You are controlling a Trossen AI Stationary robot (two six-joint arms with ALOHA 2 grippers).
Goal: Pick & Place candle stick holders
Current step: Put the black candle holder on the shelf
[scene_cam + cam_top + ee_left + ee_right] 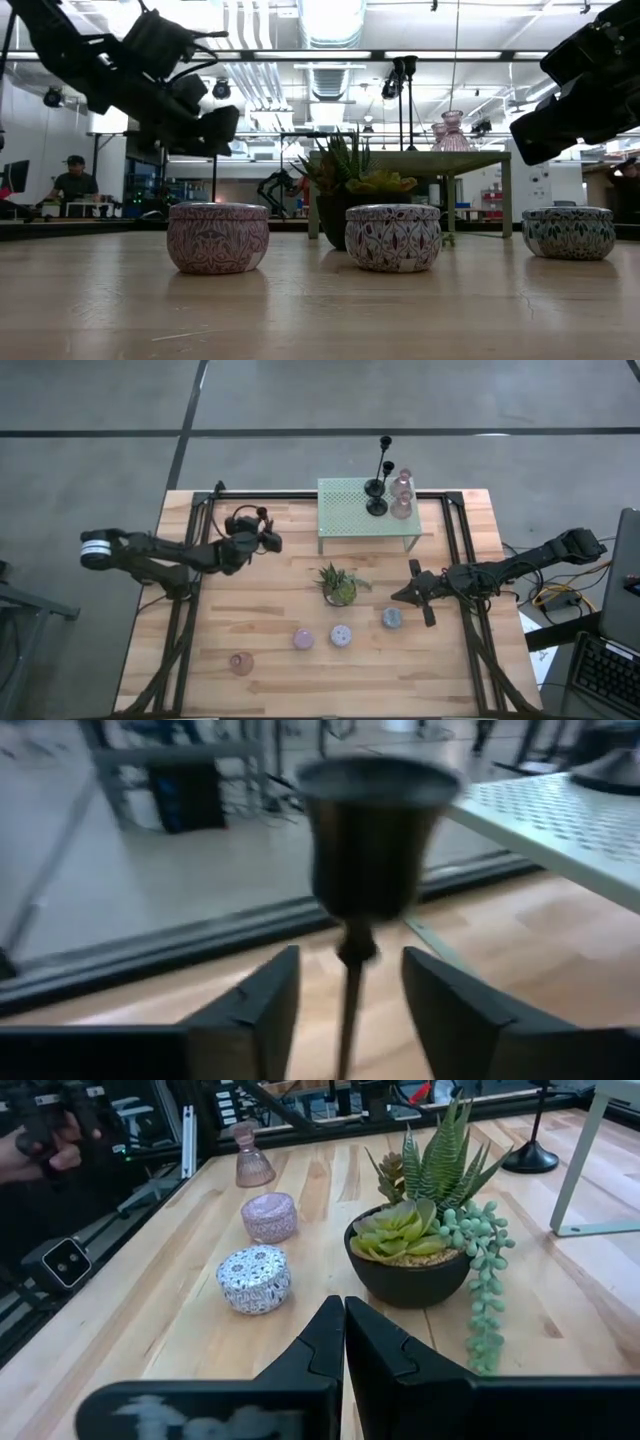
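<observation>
**Inspector:** Start with the green rack [367,520]. What stands on it?

**Onlooker:** Two black candlesticks [379,485], upright, on its right half, with two pink glass holders [403,496] just beside them.

**Inspector:** And the third candlestick?

**Onlooker:** It is at the left gripper [347,1010], well to the left of the rack, over the table [270,600]. That candlestick [368,860] stands upright between the two fingers [258,1010]. They sit close on either side of the thin stem, though a narrow gap shows; I cannot tell whether they actually grip it.

**Inspector:** The right gripper?

**Onlooker:** The right gripper [344,1342] hangs in front of the rack and to its right, its fingers pressed together with nothing between them. It points toward the plant pot [340,586].

**Inspector:** The small round holders?

**Onlooker:** They lie in a row on the table, well in front of the rack. The blue one [392,618] is just beside the right gripper. The lilac one [341,635] and a pink one [303,639] sit nearer the plant. A small pink glass holder [241,663] stands farthest left.
</observation>
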